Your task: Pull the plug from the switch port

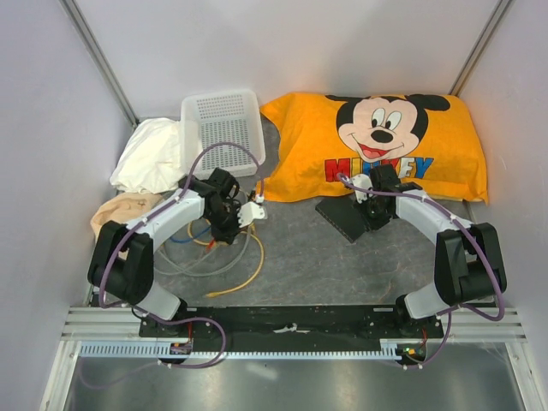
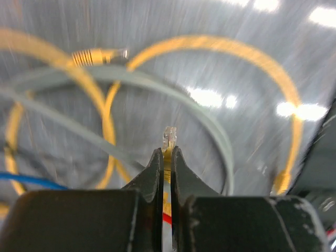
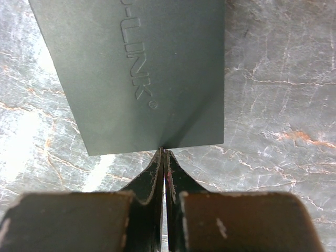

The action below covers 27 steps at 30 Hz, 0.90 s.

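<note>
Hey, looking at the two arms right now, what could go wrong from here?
1. The left gripper pinches the plug only at its fingertips, so the plug might slip out.
2. Loops of yellow cable and grey cable lie just below it and may snag if that arm moves.
3. The right gripper, shut, meets only the edge of the switch, so the box may slide.

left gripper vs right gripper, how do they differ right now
The left gripper is shut on a clear plug, held free of any socket; the right gripper is shut, tips at the black box, no grip evident. The left gripper hangs over loose cables; the right gripper over marbled table. Both have their jaws together.
</note>
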Tool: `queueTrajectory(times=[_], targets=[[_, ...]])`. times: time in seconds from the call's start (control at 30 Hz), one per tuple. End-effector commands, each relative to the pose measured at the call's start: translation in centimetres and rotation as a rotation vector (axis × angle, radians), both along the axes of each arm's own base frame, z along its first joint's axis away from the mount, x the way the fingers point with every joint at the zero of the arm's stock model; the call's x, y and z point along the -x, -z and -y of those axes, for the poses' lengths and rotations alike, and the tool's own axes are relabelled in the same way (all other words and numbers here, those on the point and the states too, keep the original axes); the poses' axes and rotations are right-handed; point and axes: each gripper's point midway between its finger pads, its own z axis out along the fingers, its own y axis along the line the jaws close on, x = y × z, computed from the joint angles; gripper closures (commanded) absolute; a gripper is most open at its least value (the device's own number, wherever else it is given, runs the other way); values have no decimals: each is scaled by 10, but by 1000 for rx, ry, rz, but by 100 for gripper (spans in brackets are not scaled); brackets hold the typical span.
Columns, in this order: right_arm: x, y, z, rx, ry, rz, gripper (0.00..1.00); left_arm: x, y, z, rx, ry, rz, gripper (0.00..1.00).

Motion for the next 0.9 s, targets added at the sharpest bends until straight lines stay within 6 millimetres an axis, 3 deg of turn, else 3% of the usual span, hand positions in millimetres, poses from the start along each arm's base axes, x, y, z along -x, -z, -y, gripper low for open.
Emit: queueTrajectory(times=[0.0,0.03,0.1,0.17,0.23,0.3,0.37,0.47,0.53,0.57,0.7,0.8,0.87], targets=[[-5,-7,3,10,8,48,94,4,36,-95,-367,77,0,98],[-5,-8,3,9,8,47,94,4,36,-94,-359,31,-11,98],[-9,-13,1,1,8,58,89,2,24,-77,-262,-15,-4,79],[-11,-19,1,0,9,62,75,0,5,-51,-129,-64,7,57],[-22,-34,-1,-4,9,102,57,-5,-17,-37,-44,-116,48,50],[-37,-56,-3,-9,7,166,48,-16,-42,-20,37,-135,95,38],[-45,-72,-3,-8,4,201,40,-28,-74,-5,114,-175,164,2],[-64,-116,-6,-16,-9,291,32,-44,-120,9,213,-225,249,1],[-70,-133,-4,-17,14,328,25,-55,-144,15,263,-286,287,1],[-77,-149,-3,-17,38,369,24,-64,-167,17,295,-304,339,1],[-89,-179,8,1,162,448,12,-82,-229,25,427,-364,482,1],[-92,-192,14,2,233,496,10,-85,-269,23,534,-449,570,1],[-90,-199,17,1,254,516,10,-101,-293,14,659,-638,655,1]])
